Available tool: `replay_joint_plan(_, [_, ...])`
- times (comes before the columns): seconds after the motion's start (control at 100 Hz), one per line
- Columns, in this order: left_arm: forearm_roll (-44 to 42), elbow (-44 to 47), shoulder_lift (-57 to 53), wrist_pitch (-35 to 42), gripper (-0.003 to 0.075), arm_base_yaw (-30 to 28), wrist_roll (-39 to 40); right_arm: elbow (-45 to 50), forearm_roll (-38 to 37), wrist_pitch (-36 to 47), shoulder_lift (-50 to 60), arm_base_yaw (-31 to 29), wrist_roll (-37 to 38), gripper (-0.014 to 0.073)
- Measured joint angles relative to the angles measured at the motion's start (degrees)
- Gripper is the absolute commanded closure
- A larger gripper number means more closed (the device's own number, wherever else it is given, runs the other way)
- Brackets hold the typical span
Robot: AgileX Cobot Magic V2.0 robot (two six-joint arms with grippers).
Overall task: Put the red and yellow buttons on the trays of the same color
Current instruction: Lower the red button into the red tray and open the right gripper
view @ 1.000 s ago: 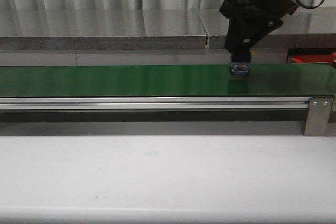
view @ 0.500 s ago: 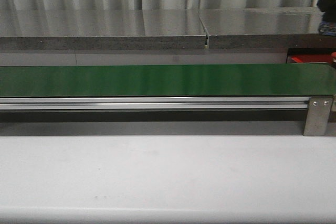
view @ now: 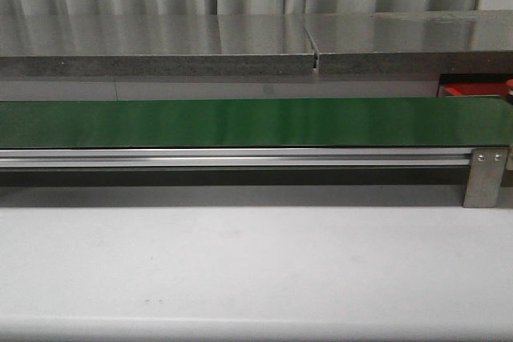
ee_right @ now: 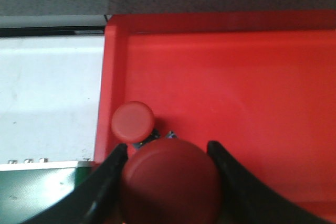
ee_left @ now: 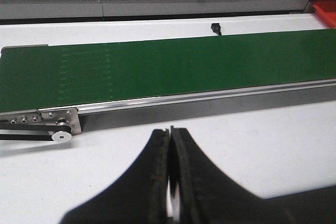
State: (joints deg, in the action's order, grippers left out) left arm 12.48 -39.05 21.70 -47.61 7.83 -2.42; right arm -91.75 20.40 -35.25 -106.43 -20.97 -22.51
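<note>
So the right gripper [ee_right: 167, 182] grips a red button [ee_right: 168, 184] over the red tray [ee_right: 252, 103], where another red button [ee_right: 133, 121] already lies, release pending, while the left gripper [ee_left: 170, 182] waits clenched and empty near the bare green belt [view: 240, 122].

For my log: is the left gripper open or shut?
Shut: the left gripper has its two fingers pressed together with nothing between them.
</note>
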Motion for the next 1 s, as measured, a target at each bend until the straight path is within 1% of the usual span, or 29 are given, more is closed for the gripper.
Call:
replay_joint_plan(0.31, [0.00,0.00,0.00,0.11,0.0741,0.00,0.00,0.00,0.65,7.91,-8.80,-0.37,4.59,0.0442])
replay_joint_plan(0.49, [0.00,0.00,0.00,0.11,0.0741,0.00,0.00,0.00,1.54,11.80,-11.68,-0.37,4.83,0.0442])
replay_joint_plan(1.0, [0.00,0.00,0.00,0.11,0.0741,0.00,0.00,0.00,3.17,19.22,-16.72,-0.37,4.95,0.0435])
